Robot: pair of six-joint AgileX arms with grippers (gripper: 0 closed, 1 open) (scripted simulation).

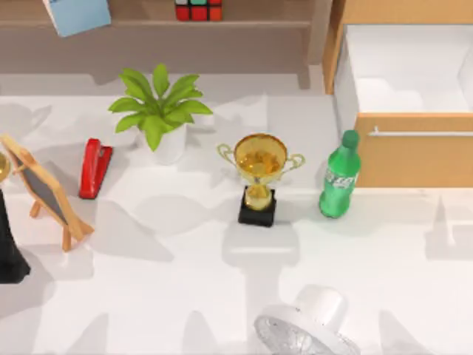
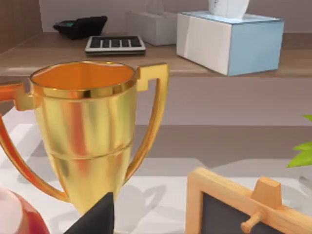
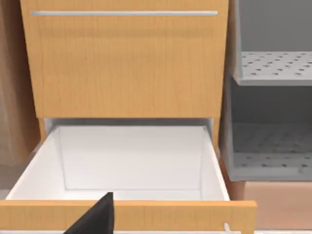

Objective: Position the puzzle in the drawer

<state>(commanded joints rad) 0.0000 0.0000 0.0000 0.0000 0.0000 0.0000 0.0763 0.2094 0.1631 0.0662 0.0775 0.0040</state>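
The puzzle [image 1: 198,9], a small cube with red and green stickers, sits on the brown shelf [image 1: 244,26] along the back edge. At the back right the drawer [image 1: 355,74] stands pulled open, white inside, with a silver handle [image 1: 421,133] on its light-wood front. The right wrist view looks into the drawer [image 3: 131,161] from just in front of its front panel. A dark piece of my right gripper [image 3: 97,219] shows low in that view. A dark piece of my left gripper [image 2: 97,219] shows close to a gold trophy [image 2: 83,131].
A gold trophy [image 1: 260,170], green bottle [image 1: 340,175], potted plant [image 1: 159,111], red stapler [image 1: 94,167] and small chalkboard easel [image 1: 48,192] stand across the table's middle. A white fan [image 1: 307,329] is at the front. A blue tissue box [image 1: 77,13] sits on the shelf.
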